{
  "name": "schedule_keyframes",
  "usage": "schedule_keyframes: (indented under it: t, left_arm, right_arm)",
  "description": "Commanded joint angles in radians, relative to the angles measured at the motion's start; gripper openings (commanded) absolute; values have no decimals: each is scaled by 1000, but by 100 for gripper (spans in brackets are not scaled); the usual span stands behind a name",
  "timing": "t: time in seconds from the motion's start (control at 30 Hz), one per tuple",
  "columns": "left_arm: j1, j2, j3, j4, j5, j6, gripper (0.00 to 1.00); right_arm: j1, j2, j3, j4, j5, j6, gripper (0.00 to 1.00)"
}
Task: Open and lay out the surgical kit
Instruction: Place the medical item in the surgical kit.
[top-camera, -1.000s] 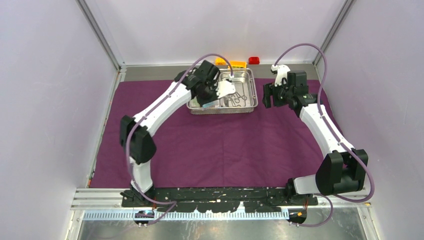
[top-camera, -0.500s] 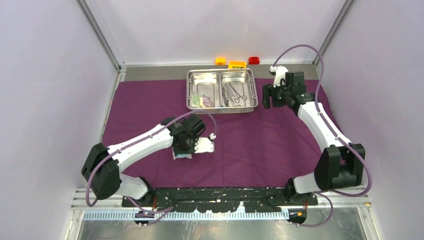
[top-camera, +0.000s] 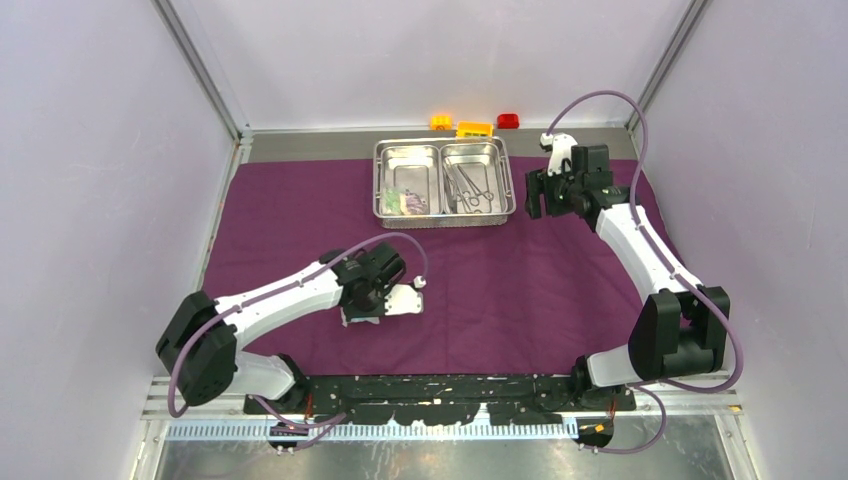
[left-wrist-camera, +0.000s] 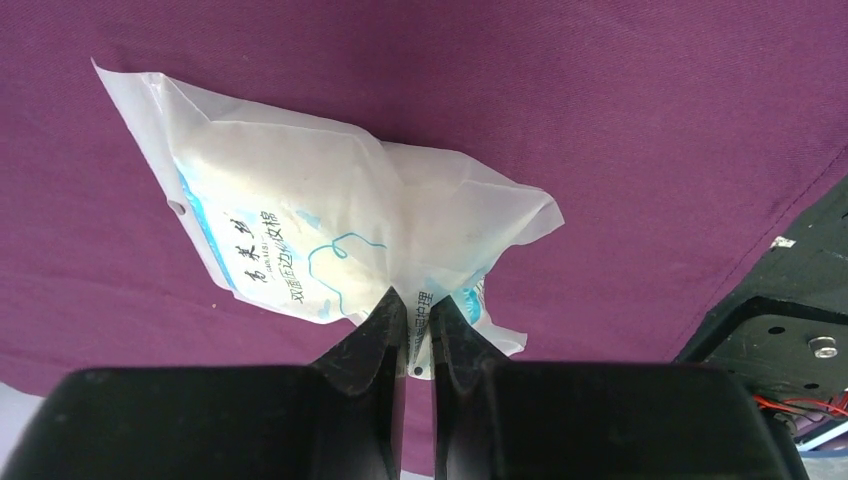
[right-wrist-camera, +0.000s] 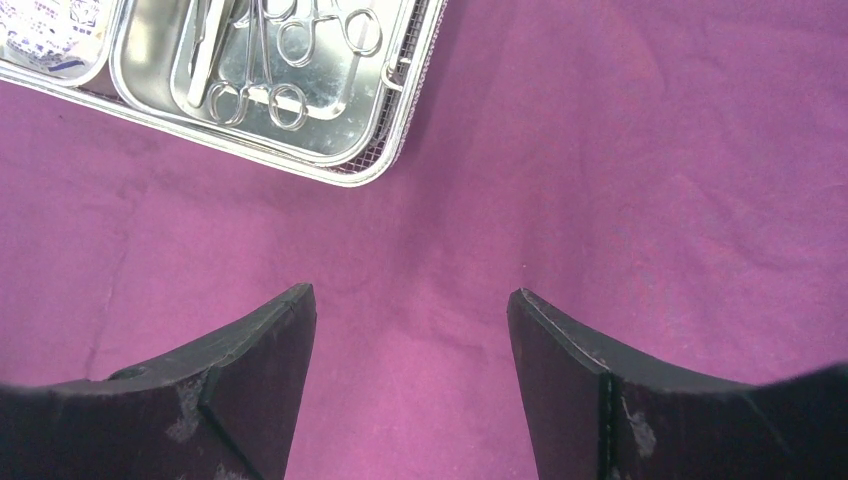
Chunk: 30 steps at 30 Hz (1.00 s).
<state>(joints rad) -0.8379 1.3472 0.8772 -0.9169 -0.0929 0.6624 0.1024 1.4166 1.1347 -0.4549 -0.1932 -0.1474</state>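
Observation:
The dark-purple cloth (top-camera: 500, 290) lies spread over the table. The steel tray (top-camera: 442, 148) stands at its far middle, with small packets (top-camera: 408, 202) in the left compartment and scissors and clamps (top-camera: 470, 190) in the right one; they also show in the right wrist view (right-wrist-camera: 285, 60). My left gripper (left-wrist-camera: 418, 300) is shut on the edge of a clear sealed packet (left-wrist-camera: 290, 240) with blue print, which lies against the cloth near the front edge; it shows in the top view as well (top-camera: 362, 314). My right gripper (right-wrist-camera: 410, 295) is open and empty over the cloth, just right of the tray.
Yellow (top-camera: 440, 122), orange (top-camera: 474, 128) and red (top-camera: 508, 120) toy bricks sit behind the tray on the bare table strip. The black arm base rail (top-camera: 440, 388) runs along the near edge; its corner shows in the left wrist view (left-wrist-camera: 790, 320).
My left arm swung from the tray's left compartment down to the front of the cloth, carrying the packet, and lowered slightly in the last half second. The right arm has barely moved.

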Motion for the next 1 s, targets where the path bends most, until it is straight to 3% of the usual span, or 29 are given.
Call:
schedule_keyframes:
  t: [0.0, 0.33, 0.53, 0.63, 0.73, 0.8, 0.97]
  left_arm:
    - [-7, -29, -26, 62, 1, -5, 0]
    - [-7, -31, -93, 67, -64, 22, 1]
    - [-8, -26, -101, 81, -60, 23, 11]
    - [-8, -28, -93, 76, -66, 24, 28]
    - [-7, -29, -59, 59, -102, 25, 63]
    - [-7, -34, -29, 47, -103, 25, 79]
    - [10, -68, 87, 53, -45, 37, 92]
  right_arm:
    - [-4, -2, 4, 39, 1, -3, 75]
    - [-6, 7, 0, 36, -5, -12, 75]
    - [-7, 14, 2, 36, -11, -11, 75]
    - [-7, 16, 2, 35, -11, -13, 75]
    - [-7, 20, 2, 34, -13, -15, 75]
    - [-7, 24, 3, 33, -15, -15, 75]
    - [-7, 23, 7, 31, -17, -15, 75]
